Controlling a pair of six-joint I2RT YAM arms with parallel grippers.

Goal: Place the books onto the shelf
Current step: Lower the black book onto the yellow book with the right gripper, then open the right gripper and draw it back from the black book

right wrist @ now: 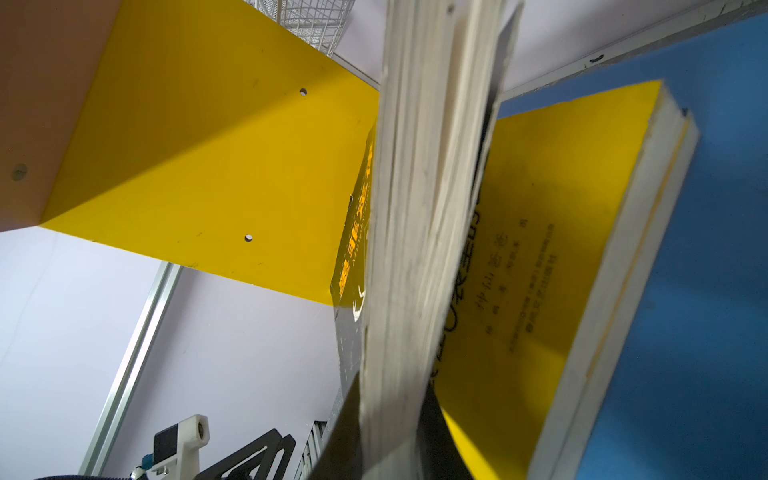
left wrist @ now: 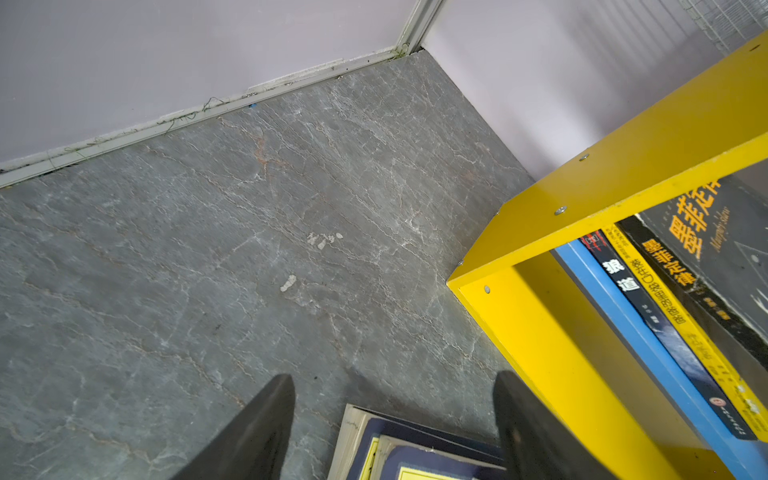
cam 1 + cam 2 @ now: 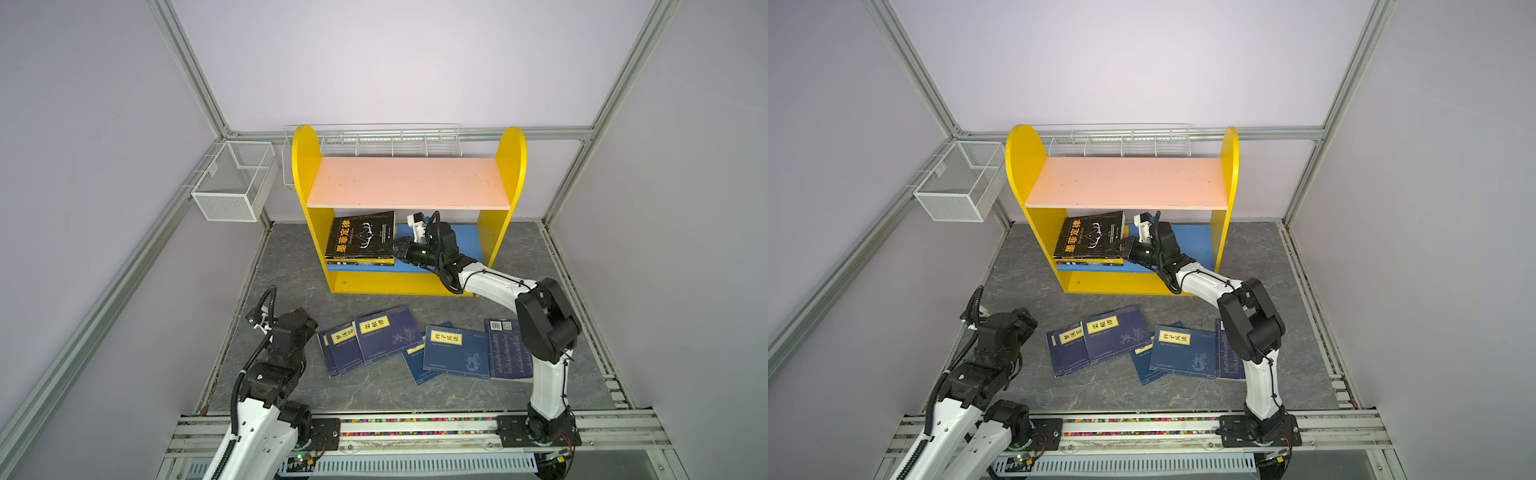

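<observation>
Left wrist view: the left tool [image 2: 395,376] has its two dark fingers [image 2: 257,428] spread wide above the grey stone counter [image 2: 208,249] and grips nothing. The corner of a navy paperback [image 2: 415,432] lies just below them. In both top views those fingers are hidden under the wrist.

Further right, both top views show navy books [image 3: 386,336] lying flat and partly overlapping on the counter, in front of the yellow shelf [image 3: 305,166]. At the left end of its blue lower board [image 3: 465,245], a black book [image 3: 359,237] leans tilted over a flat stack. The right tool [image 3: 397,247] is closed tightly on that book's right edge.

Only the right wrist view shows the tool pinching the page block [image 1: 415,208], with a yellow book [image 1: 540,249] flat beneath it. The left wrist view shows the spines, with a second black book [image 2: 623,286] lowest in the stack.
</observation>
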